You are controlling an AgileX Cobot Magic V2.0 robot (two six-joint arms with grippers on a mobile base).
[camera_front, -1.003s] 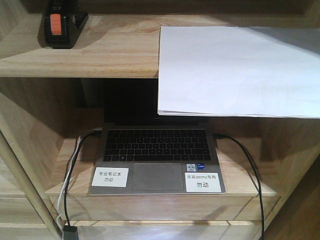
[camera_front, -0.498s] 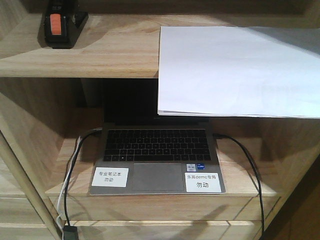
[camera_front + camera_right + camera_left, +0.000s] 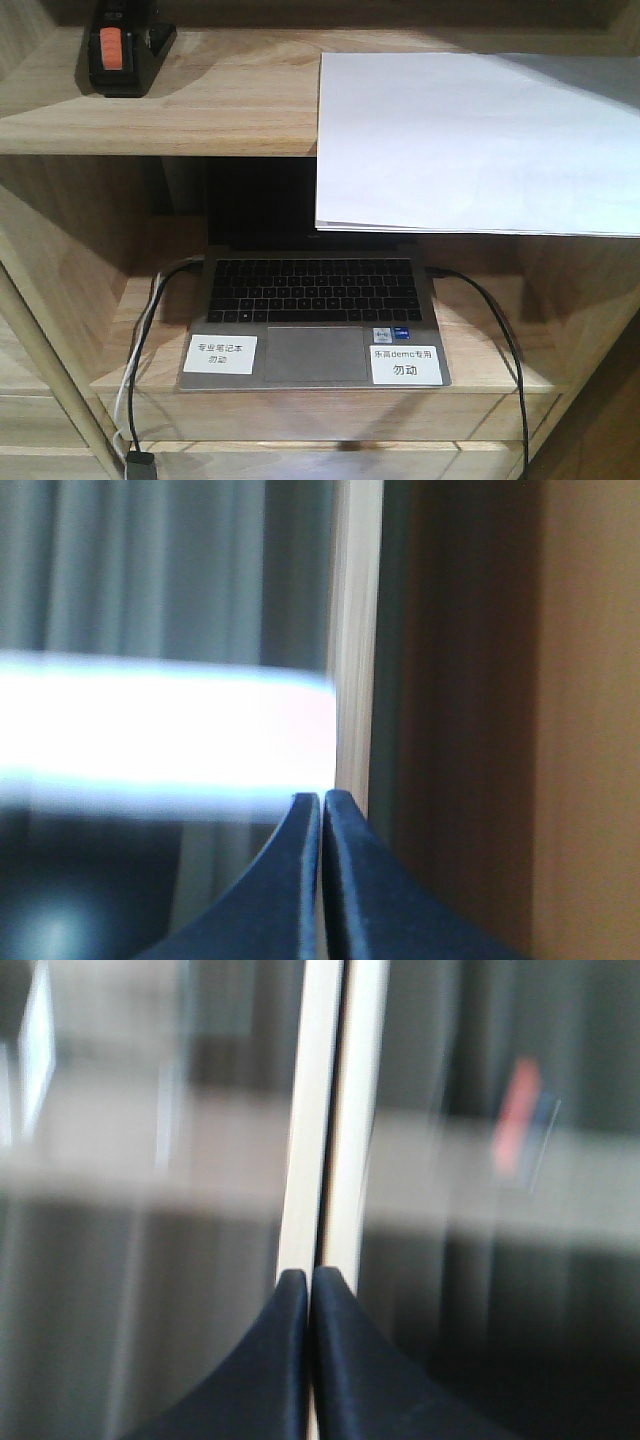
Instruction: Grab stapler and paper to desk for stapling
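Note:
A black stapler [image 3: 122, 45] with an orange label stands at the left end of the upper wooden shelf [image 3: 230, 110]. White paper [image 3: 470, 140] lies on the same shelf to the right, its front edge hanging over the shelf lip. The desk is out of view. No arm shows in the front view. My left gripper [image 3: 311, 1272] is shut with nothing between its dark fingers; the view behind it is blurred. My right gripper [image 3: 322, 795] is also shut and empty, in front of a blurred bright band and a wooden panel [image 3: 580, 730].
An open laptop [image 3: 312, 315] with two white stickers sits on the lower shelf under the paper. Black cables [image 3: 505, 350] run from both its sides down past the shelf front. Wooden side walls close in the shelf on the left and right.
The front view has not shifted; stapler, paper and laptop lie where they were.

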